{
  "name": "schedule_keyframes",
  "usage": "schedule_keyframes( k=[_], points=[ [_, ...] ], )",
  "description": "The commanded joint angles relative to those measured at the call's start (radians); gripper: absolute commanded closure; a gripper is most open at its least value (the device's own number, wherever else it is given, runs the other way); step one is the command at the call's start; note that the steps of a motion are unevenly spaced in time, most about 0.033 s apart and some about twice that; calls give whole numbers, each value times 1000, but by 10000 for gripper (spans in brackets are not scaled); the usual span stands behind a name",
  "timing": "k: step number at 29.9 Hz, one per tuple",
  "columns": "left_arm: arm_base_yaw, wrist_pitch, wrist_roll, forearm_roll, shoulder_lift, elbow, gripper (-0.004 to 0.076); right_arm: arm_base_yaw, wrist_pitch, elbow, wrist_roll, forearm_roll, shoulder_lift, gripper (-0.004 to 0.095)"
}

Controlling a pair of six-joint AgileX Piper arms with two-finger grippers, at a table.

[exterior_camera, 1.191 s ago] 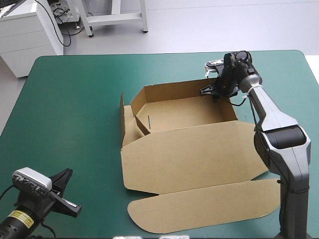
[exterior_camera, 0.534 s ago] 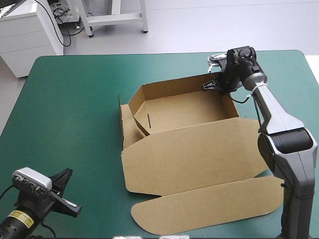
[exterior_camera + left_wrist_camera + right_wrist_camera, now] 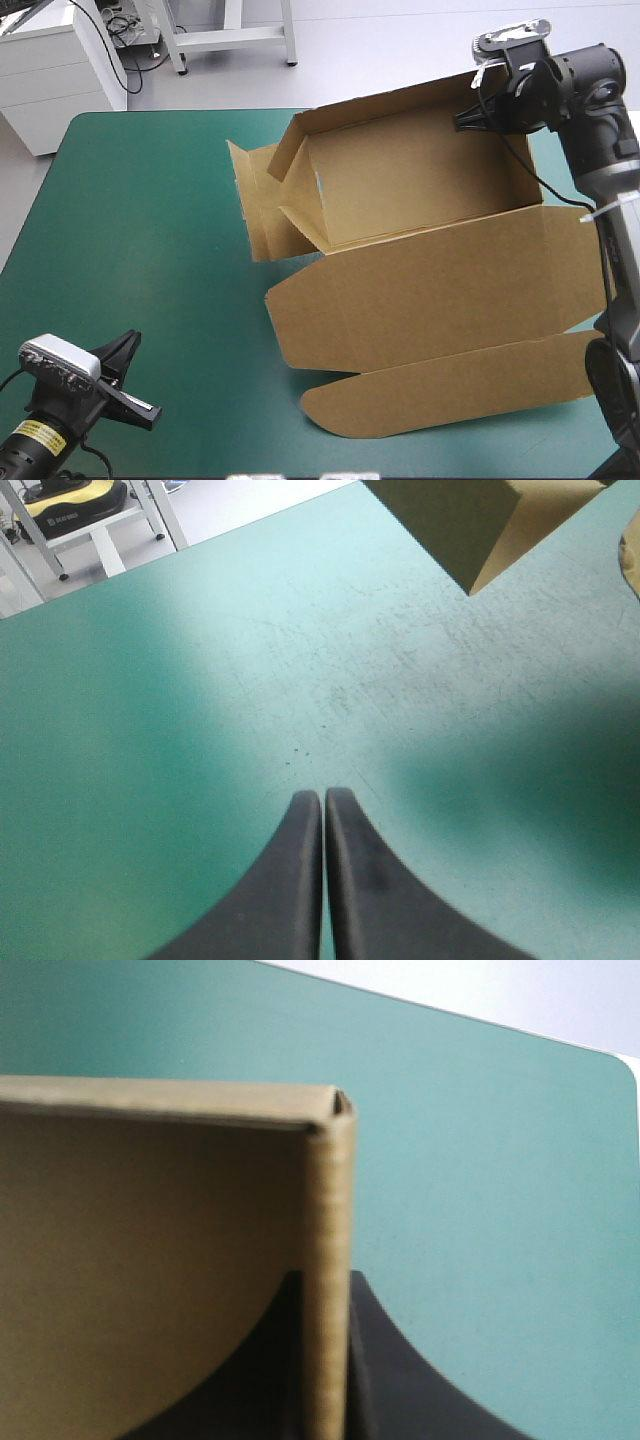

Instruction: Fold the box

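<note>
Over the teal-green surface (image 3: 150, 200) the brown box (image 3: 420, 290) tilts, its far-right wall corner clamped in the right gripper (image 3: 472, 118), the left gripper (image 3: 323, 798) pressed together well apart

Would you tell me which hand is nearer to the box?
Right. The right hand is shut on the right wall of the box, at its far corner; the left hand is shut over the near left corner of the table, well apart from the box.
</note>
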State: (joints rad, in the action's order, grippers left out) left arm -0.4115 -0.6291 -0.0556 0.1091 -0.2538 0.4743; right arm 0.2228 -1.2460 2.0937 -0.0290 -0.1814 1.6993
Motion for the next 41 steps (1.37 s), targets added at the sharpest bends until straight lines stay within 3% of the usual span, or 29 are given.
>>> schedule_keyframes(
  k=[1, 6, 12, 15, 28, 34, 41],
  points=[
    [-1, 116, 1, 8, -8, 23, 731, 0, -8, 33, 13, -39, -78, 928],
    [-1, 113, -18, -24, -8, 23, 676, 0, -8, 33, 13, -20, -77, 928],
    [-1, 144, -20, -180, -8, 23, 354, 0, -8, 31, 13, -9, -77, 928],
    [-1, 154, -20, -180, -8, 23, 260, 0, -8, 31, 13, -9, -77, 928],
    [-1, 214, -113, -182, -58, 31, 300, 0, -8, 31, -8, -9, -77, 928],
    [1, 206, -31, -156, -306, 176, 299, 0, -8, 31, -8, -9, -77, 928],
    [1, 96, 244, 159, -632, 431, 300, 0, -8, 31, -8, -9, -79, 928]
  ],
)
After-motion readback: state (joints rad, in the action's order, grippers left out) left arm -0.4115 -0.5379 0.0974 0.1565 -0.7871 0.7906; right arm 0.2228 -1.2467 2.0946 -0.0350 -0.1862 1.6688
